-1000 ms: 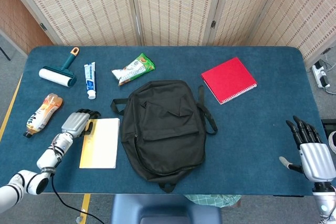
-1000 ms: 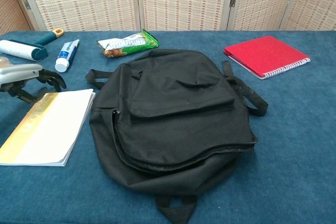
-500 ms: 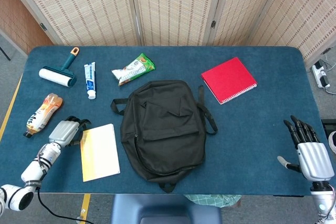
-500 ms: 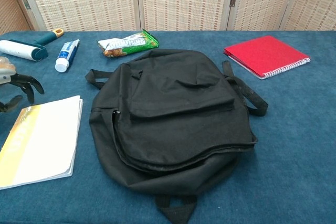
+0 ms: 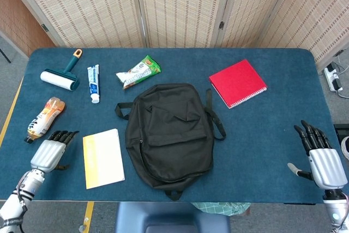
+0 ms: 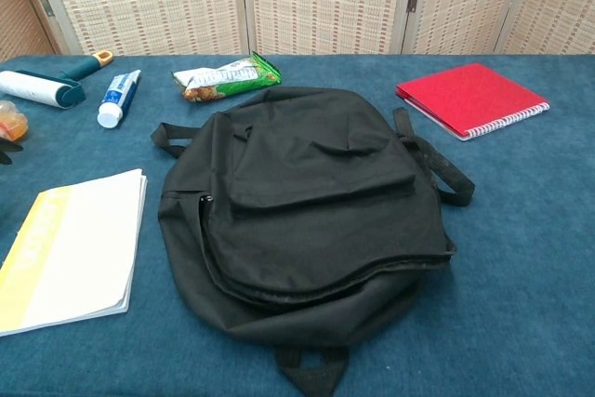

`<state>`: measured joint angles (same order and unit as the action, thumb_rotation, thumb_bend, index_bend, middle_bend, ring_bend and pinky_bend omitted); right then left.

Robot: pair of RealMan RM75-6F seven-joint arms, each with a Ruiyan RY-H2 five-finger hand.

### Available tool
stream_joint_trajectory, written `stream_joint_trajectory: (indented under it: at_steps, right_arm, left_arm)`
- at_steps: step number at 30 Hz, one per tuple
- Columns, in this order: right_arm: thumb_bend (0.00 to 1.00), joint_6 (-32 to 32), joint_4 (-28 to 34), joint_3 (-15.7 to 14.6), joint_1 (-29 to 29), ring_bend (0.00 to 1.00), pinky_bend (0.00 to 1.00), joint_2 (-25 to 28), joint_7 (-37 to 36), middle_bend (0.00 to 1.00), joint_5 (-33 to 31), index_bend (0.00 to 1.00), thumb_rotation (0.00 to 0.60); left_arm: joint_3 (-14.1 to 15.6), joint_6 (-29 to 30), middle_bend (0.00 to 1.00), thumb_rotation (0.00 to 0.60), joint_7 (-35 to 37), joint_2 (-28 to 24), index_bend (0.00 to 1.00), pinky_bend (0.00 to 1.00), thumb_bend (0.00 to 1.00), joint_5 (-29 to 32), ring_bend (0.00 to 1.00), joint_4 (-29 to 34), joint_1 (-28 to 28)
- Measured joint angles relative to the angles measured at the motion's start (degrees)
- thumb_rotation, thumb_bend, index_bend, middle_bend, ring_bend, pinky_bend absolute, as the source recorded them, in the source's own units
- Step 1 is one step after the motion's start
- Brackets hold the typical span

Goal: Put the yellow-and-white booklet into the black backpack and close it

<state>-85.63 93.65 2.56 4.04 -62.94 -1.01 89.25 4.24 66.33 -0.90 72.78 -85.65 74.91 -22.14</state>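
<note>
Blue cloth covers the table (image 5: pixel 262 135). From the head view, your yellow-and-white booklet (image 5: pixel 103 158) lies flat just left of the black backpack (image 5: pixel 169 132), which is unzipped. Your left hand (image 5: pixel 50 151) sits left of the booklet, not touching it, fingers apart, holding nothing. Your right hand (image 5: pixel 322 159) is far off at the right edge, fingers spread, holding nothing.

From the chest view, the booklet (image 6: pixel 70 248) lies beside the backpack (image 6: pixel 302 216). You can just see your left fingertips at the left edge here.
</note>
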Motion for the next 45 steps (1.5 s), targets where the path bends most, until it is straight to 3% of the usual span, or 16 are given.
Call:
stream_joint_trajectory:
  at_steps: [14, 32, 39, 45]
  right_arm:
    - [0.14, -0.1, -0.7, -0.2, 0.0, 0.05, 0.08, -0.1, -1.1, 0.01, 0.3, 0.00, 0.600]
    - [0.14, -0.6, -1.4, -0.3, -0.5, 0.05, 0.08, 0.0, -2.3, 0.01, 0.0, 0.00, 0.600]
    - [0.14, -0.2, -1.5, -0.3, 0.0, 0.05, 0.08, -0.2, -2.3, 0.01, 0.4, 0.00, 0.600]
    - [0.14, -0.2, -1.6, -0.4, 0.1, 0.05, 0.08, -0.5, -2.4, 0.01, 0.7, 0.00, 0.600]
  left_arm:
    - [2.5, -1.1, 0.19, 0.600, -5.6, 1.0, 0.10, 0.15, 0.11, -3.7, 0.13, 5.3, 0.7]
    - [0.9, -4.6, 0.19, 0.600, -7.1, 3.3, 0.10, 0.14, 0.11, -3.7, 0.14, 8.7, -1.8]
    - [-0.1, -3.0, 0.19, 0.600, -6.4, 4.7, 0.11, 0.14, 0.11, -4.4, 0.14, 8.0, -2.2]
    - [1.0, 0.1, 0.20, 0.600, -4.1, 4.0, 0.13, 0.14, 0.25, -7.0, 0.14, 5.9, -1.2]
